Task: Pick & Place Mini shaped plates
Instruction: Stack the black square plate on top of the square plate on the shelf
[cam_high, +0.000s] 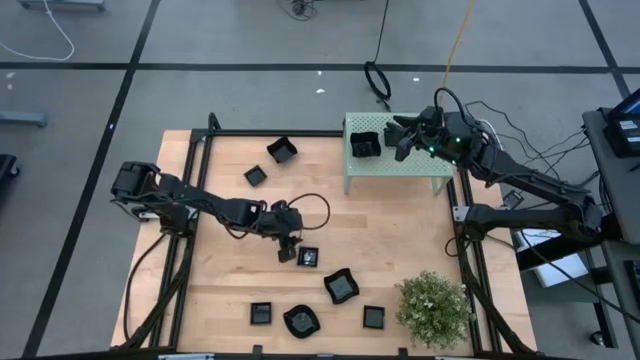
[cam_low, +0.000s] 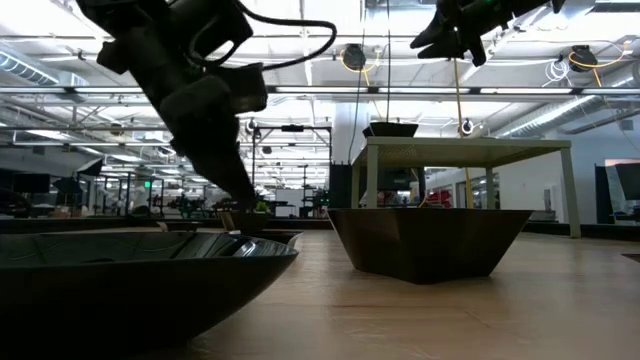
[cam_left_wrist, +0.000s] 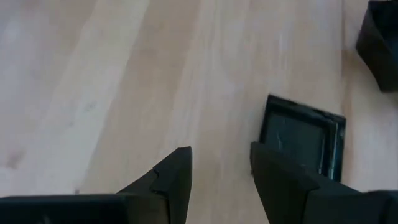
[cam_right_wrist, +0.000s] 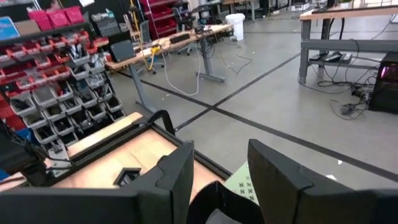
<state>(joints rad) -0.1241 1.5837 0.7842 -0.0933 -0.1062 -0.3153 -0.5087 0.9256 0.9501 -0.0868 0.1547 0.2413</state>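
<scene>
Several mini shaped plates lie flat on the wooden table: two at the far side, one small square plate in the middle, and several along the near edge. One more plate sits on the pale green stand. My left gripper is low and open just left of the middle square plate, with bare table between its fingers. My right gripper is open, level and above the stand, to the right of the plate there. My left gripper has one finger at the square plate's nearest corner. The finger covers that corner in the wrist view, and I cannot tell whether it touches. The plate lies flat on the table, outside the gap between the fingers.
A small green bushy plant stands at the table's near right corner. The green stand takes up the far right corner. Bare wood lies in the left half of the table. In the low view two plates stand close to the camera.
</scene>
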